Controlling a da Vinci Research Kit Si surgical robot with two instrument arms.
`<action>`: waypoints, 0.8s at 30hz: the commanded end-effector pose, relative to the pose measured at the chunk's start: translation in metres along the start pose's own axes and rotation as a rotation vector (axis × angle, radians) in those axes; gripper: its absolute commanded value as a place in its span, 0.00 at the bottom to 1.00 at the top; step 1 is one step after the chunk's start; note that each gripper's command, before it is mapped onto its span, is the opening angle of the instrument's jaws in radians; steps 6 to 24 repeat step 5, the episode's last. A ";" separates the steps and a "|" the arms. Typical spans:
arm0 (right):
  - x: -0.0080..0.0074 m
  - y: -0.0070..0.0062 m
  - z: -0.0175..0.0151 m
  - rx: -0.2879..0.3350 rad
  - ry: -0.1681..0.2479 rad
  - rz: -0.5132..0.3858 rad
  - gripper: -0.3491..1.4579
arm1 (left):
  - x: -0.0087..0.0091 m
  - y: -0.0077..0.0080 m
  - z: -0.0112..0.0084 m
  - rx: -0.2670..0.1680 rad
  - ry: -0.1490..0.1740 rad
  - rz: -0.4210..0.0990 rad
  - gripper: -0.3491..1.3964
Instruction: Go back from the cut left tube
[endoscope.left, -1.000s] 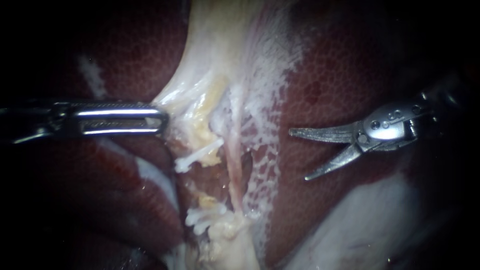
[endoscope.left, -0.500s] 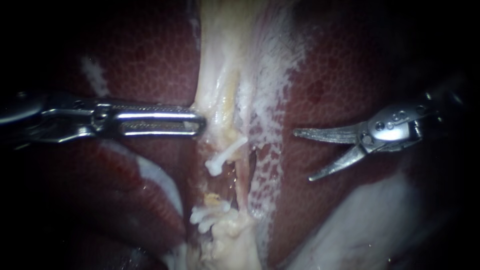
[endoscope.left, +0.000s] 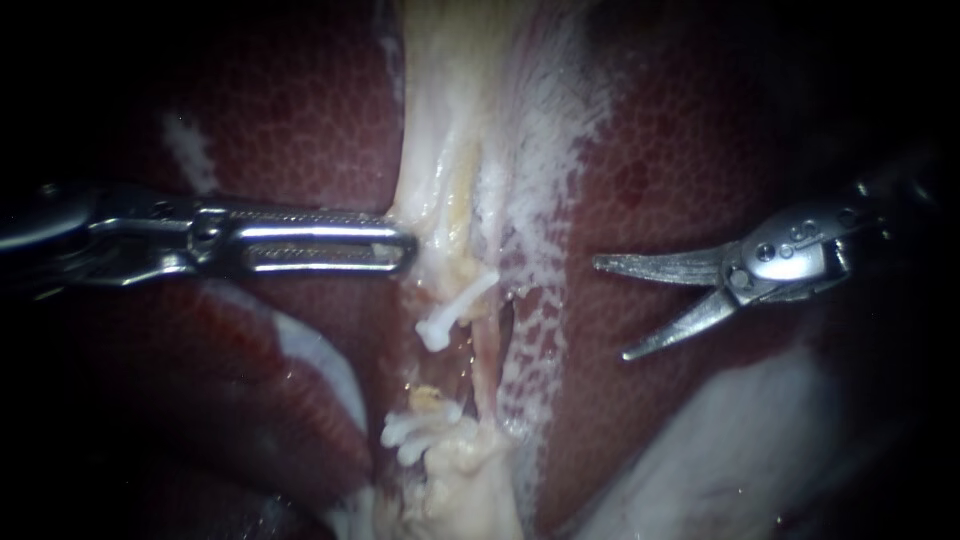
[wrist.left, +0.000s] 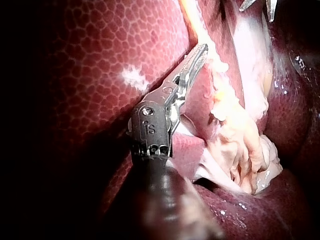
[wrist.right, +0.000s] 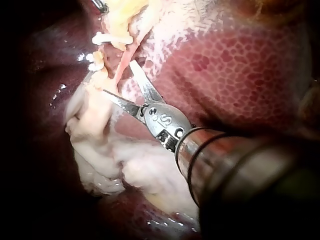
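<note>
**Way out lies to the right, square to the tube**

Cut left tube (endoscope.left: 430, 398) at mid-field in the endoscope view, long axis running up and down. In two stumps: upper clip (endoscope.left: 452, 308) on one end, lower clips (endoscope.left: 408, 432) on the other, an open gap between. Right tube (endoscope.left: 484, 365) just beside it, pink, in one piece.

Right instrument (endoscope.left: 610, 310): curved blades spread wide, nothing between them. Sits well apart from the cut, on the far side of the right tube, over bare liver (endoscope.left: 680, 150) beyond a lacy white film. Points back toward the tubes, roughly square to their axis. From the right wrist view, looks nearer the pink strand, with one blade tip close to it; touching or not, cannot tell.

Left instrument (endoscope.left: 403, 248): jaws closed on the edge of the pale tissue band (endoscope.left: 440, 150), just beside the upper clip. Much the nearer of the two to the cut.

Judgement: withdrawal barely begun. Probably calls for a straight pull back along the right shaft, away from the tube axis rather than along it. Main hazard: open blades sweeping sideways across the right tube. Little else in the way.
</note>
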 end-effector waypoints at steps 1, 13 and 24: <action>0.0000 0.0000 0.0001 0.000 0.000 0.001 0.89 | 0.0000 0.0000 0.0000 0.002 0.000 0.000 0.00; 0.0000 0.0000 0.0001 -0.001 0.000 0.001 0.89 | 0.0000 -0.0001 0.0000 0.002 0.000 0.000 0.00; 0.0000 0.0000 0.0001 -0.001 0.000 0.001 0.89 | 0.0000 -0.0001 0.0000 0.002 0.000 0.000 0.00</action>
